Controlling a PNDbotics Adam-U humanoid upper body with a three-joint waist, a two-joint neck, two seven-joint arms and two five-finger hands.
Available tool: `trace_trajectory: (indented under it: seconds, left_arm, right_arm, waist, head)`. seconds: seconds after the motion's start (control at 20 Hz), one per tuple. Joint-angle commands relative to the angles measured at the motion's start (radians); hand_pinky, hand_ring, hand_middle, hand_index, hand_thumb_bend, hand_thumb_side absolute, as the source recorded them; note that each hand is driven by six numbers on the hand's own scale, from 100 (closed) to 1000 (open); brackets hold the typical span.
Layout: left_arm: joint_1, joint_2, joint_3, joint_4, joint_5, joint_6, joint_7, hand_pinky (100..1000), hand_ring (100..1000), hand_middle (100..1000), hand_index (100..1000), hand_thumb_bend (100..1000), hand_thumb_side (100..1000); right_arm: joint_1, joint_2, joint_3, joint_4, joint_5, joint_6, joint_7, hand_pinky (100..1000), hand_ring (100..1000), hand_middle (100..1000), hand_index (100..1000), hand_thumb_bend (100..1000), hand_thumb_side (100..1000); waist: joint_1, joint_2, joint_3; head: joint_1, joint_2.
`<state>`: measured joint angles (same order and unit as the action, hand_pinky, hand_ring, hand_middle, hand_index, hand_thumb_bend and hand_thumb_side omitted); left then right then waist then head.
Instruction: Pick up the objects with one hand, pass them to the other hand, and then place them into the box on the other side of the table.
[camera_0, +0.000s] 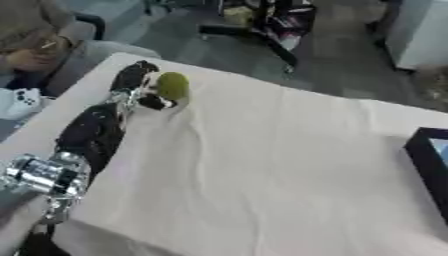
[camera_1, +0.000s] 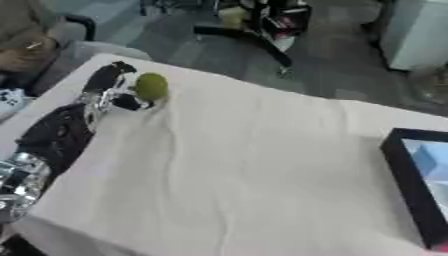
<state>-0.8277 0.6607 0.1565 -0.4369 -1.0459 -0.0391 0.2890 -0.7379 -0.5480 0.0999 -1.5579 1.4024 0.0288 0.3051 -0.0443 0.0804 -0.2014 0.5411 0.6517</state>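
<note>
Left robot hand (camera_0: 140, 85): black, at the far left corner of the worktop, reaching in from the left edge on a black forearm with silver joints; its fingers and thumb stand open at a green fruit, not yet closed round it.
Green fruit (camera_0: 172, 85): a rounded, yellow-green object, upright at the open hand near the far left corner; whether it rests on the cloth or is lifted just clear of it cannot be told.
Left arm (camera_0: 92, 131): lies along the left side of the worktop, a silver wrist joint just behind the hand and a larger silver joint near the lower left corner of the view.
Worktop (camera_0: 262, 165): covered with a pale beige cloth, creased in long folds, lying askew in both views.
Box (camera_1: 411, 195): dark-walled, with a light blue inside, at the right edge of the worktop, well apart from the fruit and on the opposite side; only partly in view.
Right robot hand: shows in neither view.
Backdrop: a grey floor beyond the far edge, with a dark stand and a white cabinet.
</note>
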Motion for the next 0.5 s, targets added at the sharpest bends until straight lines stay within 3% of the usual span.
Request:
trace_trajectory:
  seconds: [0.05,0.25,0.35,0.5]
  left_arm:
    - [-0.032,0.055,0.016,-0.006,0.001,0.024,0.06,789,731,709,765,604,353]
    - [-0.043,0.067,0.017,0.003,0.023,0.043,0.1,790,725,703,759,571,336]
    - [-0.045,0.069,0.014,0.012,0.03,0.041,0.093,782,704,681,737,499,298]
    - [-0.044,0.065,0.017,0.022,0.057,0.031,0.081,717,578,554,606,242,212]
  right_arm:
    - [0.0,-0.029,-0.008,-0.046,-0.024,0.016,-0.02,1000,886,910,1000,486,422]
    - [0.022,-0.008,-0.005,-0.05,-0.059,0.039,-0.041,1000,876,898,1000,460,433]
    - [0.032,0.0,-0.003,-0.049,-0.078,0.05,-0.051,997,870,891,1000,443,442]
    - [0.043,0.007,-0.006,-0.047,-0.099,0.066,-0.066,985,864,884,1000,422,447]
  waist:
    - [0.004,-0.001,-0.006]
    - [0.006,0.029,-0.02]
    - [0.006,0.042,-0.027]
    - [0.007,0.057,-0.036]
  head:
    - [0.03,-0.033]
    - [0.048,-0.059]
    - [0.053,-0.068]
    - [0.058,-0.071]
